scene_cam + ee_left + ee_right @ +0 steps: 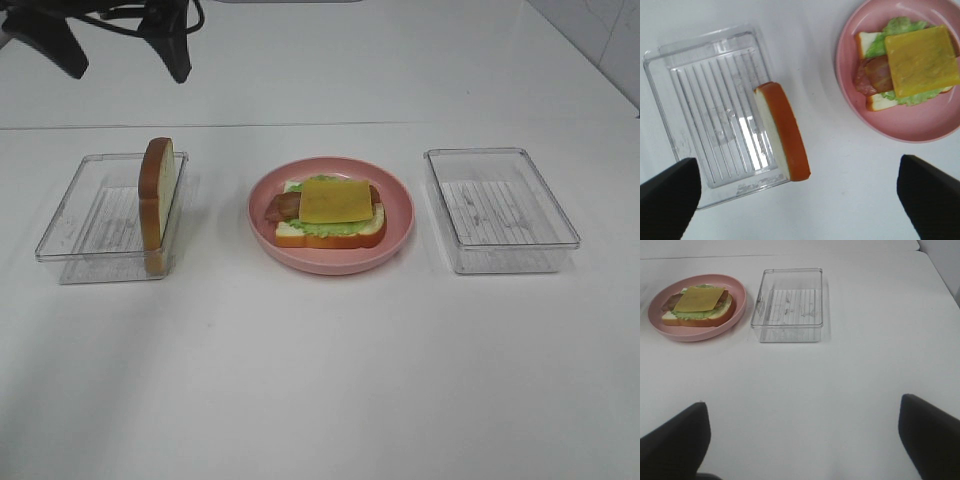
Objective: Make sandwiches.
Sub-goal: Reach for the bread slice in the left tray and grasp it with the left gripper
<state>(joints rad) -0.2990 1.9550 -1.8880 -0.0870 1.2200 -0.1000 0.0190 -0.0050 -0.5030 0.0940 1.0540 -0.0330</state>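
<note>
The sandwich [330,212] lies open on a pink round plate [400,195]: one white bread slice with green lettuce, brown-red bacon and a yellow cheese square [922,60] on top. It also shows in the right wrist view [699,305]. A second bread slice [157,200] stands on its edge in the left clear tray [95,215], against the wall nearest the plate. My left gripper [125,55] hangs open and empty high above that tray; the slice [782,130] shows between its fingers [670,195]. My right gripper [802,432] is open and empty over bare table.
An empty clear tray [500,208] sits right of the plate, also in the right wrist view [788,305]. The white table [320,380] runs wide in front of the trays and plate. A wall edge is at the far right.
</note>
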